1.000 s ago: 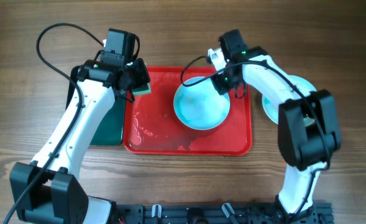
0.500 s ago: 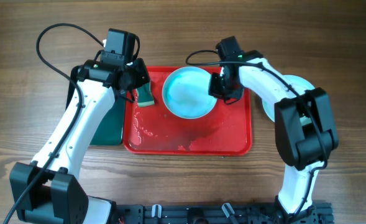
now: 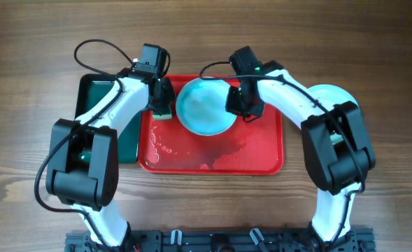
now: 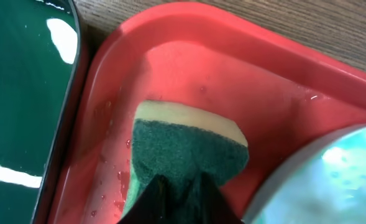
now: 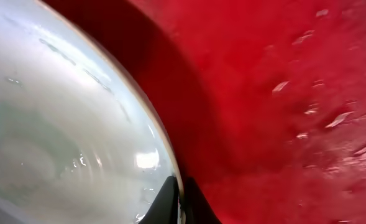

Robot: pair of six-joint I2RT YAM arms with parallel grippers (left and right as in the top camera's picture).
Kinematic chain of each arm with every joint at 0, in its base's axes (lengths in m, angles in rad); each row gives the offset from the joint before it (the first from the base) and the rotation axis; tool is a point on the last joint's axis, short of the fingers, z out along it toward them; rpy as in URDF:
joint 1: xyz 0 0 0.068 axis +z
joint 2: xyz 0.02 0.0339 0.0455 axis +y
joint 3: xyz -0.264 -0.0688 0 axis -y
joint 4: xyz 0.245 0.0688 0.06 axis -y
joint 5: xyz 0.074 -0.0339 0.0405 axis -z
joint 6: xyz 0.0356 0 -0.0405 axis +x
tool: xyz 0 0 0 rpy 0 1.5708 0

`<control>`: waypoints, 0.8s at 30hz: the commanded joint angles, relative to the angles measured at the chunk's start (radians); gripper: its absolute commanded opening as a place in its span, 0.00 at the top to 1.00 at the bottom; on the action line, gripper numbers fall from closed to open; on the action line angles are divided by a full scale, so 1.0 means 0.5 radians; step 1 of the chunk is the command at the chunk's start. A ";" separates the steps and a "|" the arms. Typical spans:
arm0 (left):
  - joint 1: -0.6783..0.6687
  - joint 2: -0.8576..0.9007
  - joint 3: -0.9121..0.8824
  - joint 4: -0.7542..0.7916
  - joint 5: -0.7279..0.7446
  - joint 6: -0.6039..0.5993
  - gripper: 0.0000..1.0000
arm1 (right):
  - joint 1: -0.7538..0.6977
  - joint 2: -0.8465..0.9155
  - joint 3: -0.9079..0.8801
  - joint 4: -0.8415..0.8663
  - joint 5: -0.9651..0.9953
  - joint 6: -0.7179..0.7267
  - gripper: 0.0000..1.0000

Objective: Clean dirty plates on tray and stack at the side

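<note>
Holding: your right gripper [image 3: 239, 102] is pressed together on the right rim of the aqua plate [image 3: 204, 106], likely to steady it for wiping.
Plate place: inside the red tray [image 3: 261, 159], at the middle of its far edge.
Sponge [image 4: 189, 146]: pinched by your left gripper [image 3: 161, 103] in the tray's far-left corner, just beside the plate's rim and placed to scrub.
Side stack: another pale plate [image 3: 333, 94] lies off the tray's right side.
Caution: the rim looks wet, so your pinch may slip.

I see a glossy, wet red plastic tray [image 3: 261, 157]. The sponge [image 4: 186, 152] looks rough; the aqua plate [image 3: 204, 106] shines smooth.
</note>
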 commanded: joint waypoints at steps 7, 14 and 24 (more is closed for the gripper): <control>0.011 0.141 -0.013 -0.054 -0.004 0.166 0.86 | -0.101 0.043 -0.045 -0.020 0.102 -0.083 0.96; 0.010 0.029 0.055 -0.118 0.175 0.202 0.96 | -0.101 0.043 -0.045 -0.006 0.079 -0.085 0.96; -0.305 -0.153 0.137 0.132 0.332 0.542 0.96 | -0.101 0.043 -0.045 0.010 0.041 -0.130 0.96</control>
